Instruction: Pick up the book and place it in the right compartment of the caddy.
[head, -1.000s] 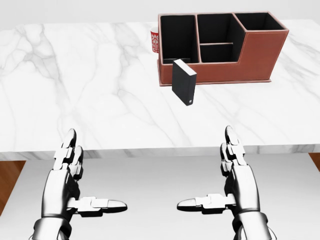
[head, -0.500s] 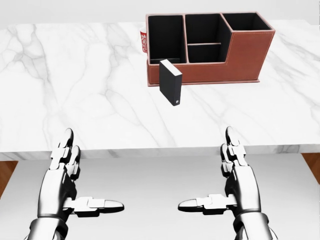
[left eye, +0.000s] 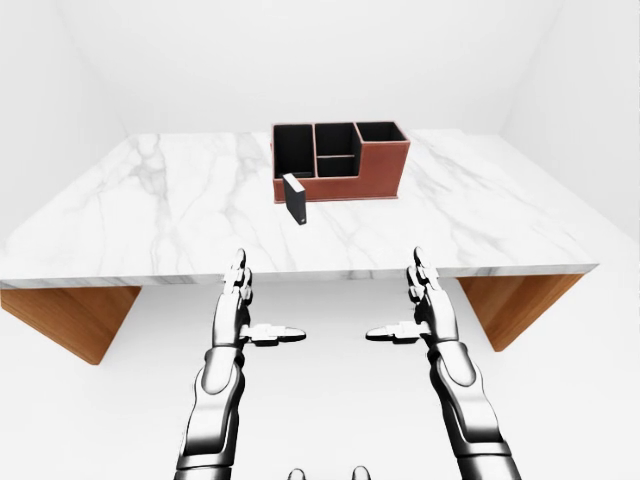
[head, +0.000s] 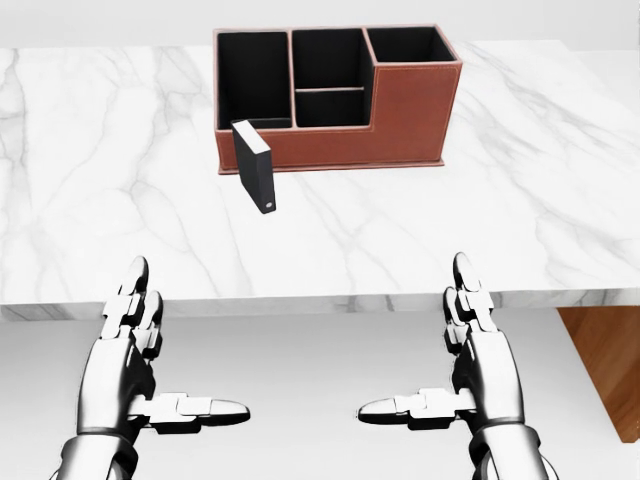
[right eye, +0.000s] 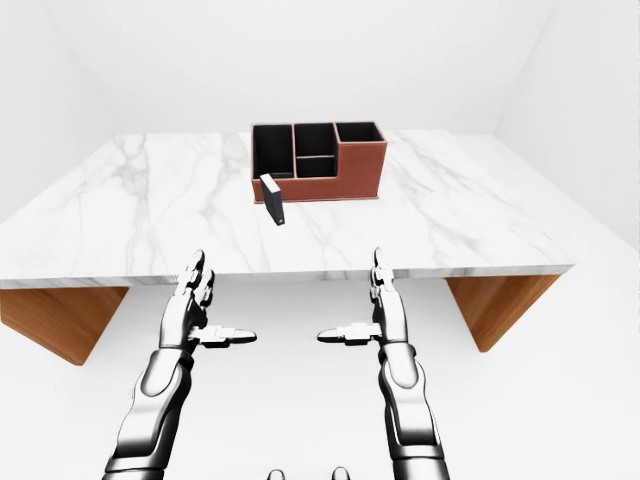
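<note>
Head view: marble table (head: 100, 180) across the upper half, brown leather caddy (head: 400, 115) near the top edge, black book (head: 254, 166) upright on its end, just beside the caddy's lower-left corner, tilted a little; touching the caddy wall or not, cannot tell. Right compartment (head: 408, 45) at the caddy's upper right, taller-walled, open and dark inside. Left hand (head: 135, 375) and right hand (head: 470, 370) both spread, fingers extended toward the table, thumbs pointing inward at each other, holding nothing, short of the table's near edge and well apart from the book.

Nothing of the task done yet: book not lifted, compartment apparently unfilled.

Risks from here, as judgement only:
- Upright and narrow-footed, so likely to topple at a glancing touch from a fingertip, then lie flat and be harder to pinch.
- Close to the caddy wall, so little room for fingers on that side; a push could shove book or caddy along the smooth marble.
- Tall right-compartment wall: too low a carry could clip the rim.
- Left of centre in this view, so a right-hand reach means crossing over.
</note>
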